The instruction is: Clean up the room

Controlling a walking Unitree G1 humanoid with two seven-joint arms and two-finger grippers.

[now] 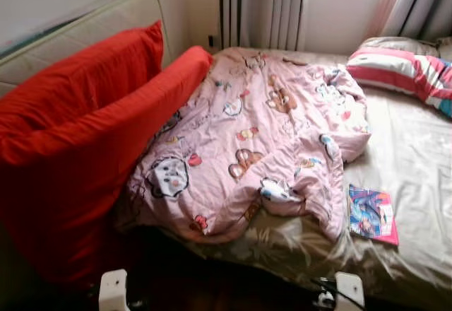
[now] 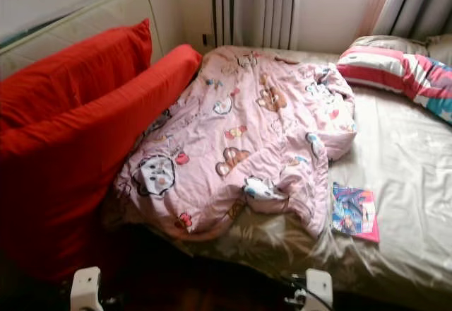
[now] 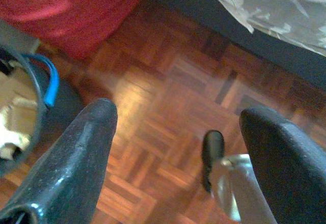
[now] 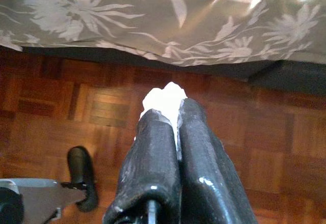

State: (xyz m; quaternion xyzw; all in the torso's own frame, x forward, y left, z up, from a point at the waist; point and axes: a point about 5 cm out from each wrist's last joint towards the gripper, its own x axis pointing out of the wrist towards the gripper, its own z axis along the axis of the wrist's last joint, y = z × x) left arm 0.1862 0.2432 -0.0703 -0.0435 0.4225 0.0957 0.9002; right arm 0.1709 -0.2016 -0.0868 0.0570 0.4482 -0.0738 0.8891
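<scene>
My right gripper [image 4: 170, 113] hangs over the parquet floor [image 4: 61, 107] beside the bed, shut on a crumpled white wad of paper [image 4: 164, 96] that sticks out past the fingertips. My left gripper [image 3: 178, 119] is open with nothing between its fingers, also over the wooden floor. Beside it stands a dark bin [image 3: 35, 89] with a blue handle and some light scraps inside. On the bed, a rumpled pink cartoon-print quilt [image 1: 254, 134] lies spread out, and a colourful magazine [image 1: 371, 214] rests near the front edge.
Big red cushions [image 1: 78, 134] lean against a headboard at the left. A striped pillow [image 1: 406, 71] lies at the back right. The flowered grey sheet [image 4: 168, 20] hangs over the bed's edge. Curtains hang behind the bed.
</scene>
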